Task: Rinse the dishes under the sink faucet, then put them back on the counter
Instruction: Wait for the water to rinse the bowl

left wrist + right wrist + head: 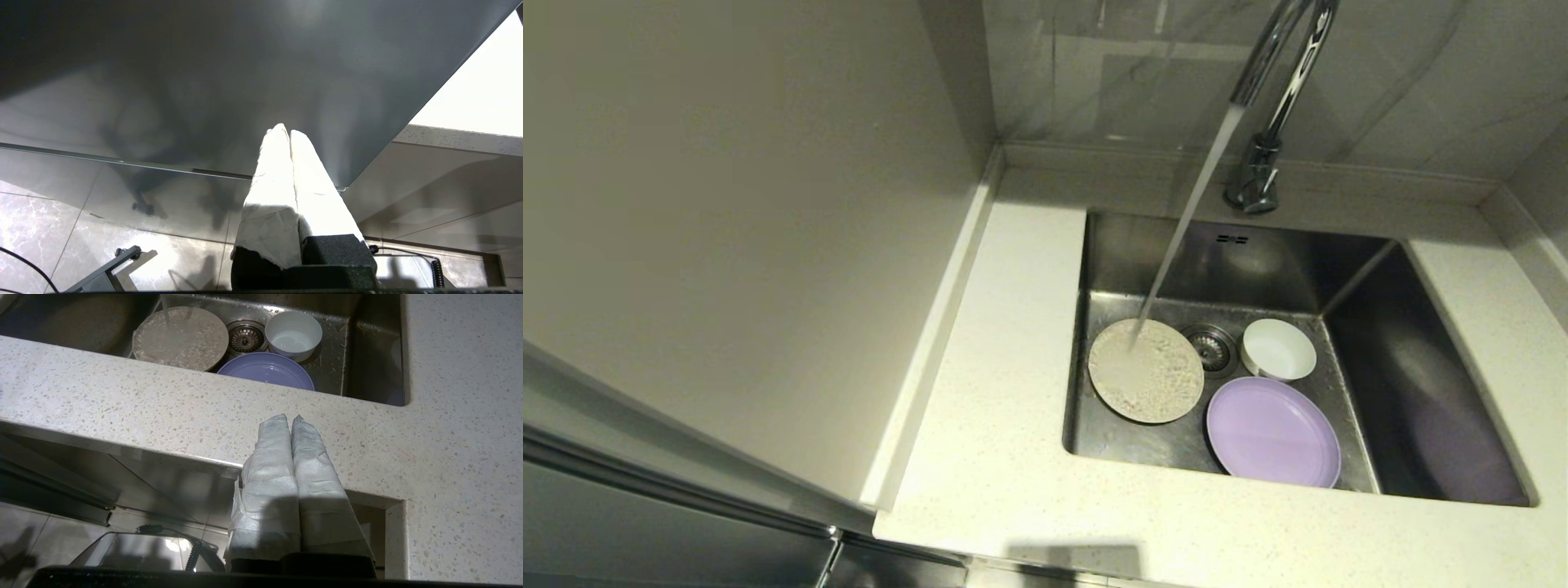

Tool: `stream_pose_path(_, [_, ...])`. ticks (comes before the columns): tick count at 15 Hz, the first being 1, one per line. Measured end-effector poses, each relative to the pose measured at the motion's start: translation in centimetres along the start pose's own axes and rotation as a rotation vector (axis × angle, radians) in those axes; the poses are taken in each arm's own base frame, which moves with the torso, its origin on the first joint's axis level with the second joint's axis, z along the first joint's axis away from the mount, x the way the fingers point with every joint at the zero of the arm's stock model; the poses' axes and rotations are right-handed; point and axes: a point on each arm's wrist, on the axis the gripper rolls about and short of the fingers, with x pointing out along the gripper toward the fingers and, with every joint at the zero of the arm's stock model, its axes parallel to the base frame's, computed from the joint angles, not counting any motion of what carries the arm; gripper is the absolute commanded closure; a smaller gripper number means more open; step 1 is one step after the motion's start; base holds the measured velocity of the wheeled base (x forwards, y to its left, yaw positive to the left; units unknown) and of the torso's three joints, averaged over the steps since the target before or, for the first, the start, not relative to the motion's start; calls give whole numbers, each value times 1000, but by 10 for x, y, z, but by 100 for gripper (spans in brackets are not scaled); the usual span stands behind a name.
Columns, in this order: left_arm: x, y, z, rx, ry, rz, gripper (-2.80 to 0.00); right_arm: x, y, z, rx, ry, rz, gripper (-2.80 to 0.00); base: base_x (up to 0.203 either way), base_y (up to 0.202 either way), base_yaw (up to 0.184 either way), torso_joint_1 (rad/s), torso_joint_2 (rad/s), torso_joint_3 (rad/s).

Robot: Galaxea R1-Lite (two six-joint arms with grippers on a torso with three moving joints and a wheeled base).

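A speckled stone bench (980, 482) rings the steel sink (1421, 392), where 3 dishes wait: cream plate (1146, 371) under the faucet (1270, 98) stream, bowl (1278, 349) at 1 o'clock, lavender plate (1272, 431) at 5 o'clock; left gripper (284, 130) and right gripper (291, 418) parked low, fingers pressed together, empty.

A pale cabinet side (727, 245) rises on the left. Grey marbled wall tiles (1135, 73) stand at the far side. Glossy marbled floor tiles (49, 228) reflect light below.
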Motion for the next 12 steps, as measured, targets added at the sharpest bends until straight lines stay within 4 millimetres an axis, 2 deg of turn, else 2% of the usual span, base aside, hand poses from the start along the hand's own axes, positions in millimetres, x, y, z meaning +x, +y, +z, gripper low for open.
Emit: stream_pose_path(12, [0,0,0,1,0,0,0,0,0,0,-3,1,0,0,0,0,0,0,0,0])
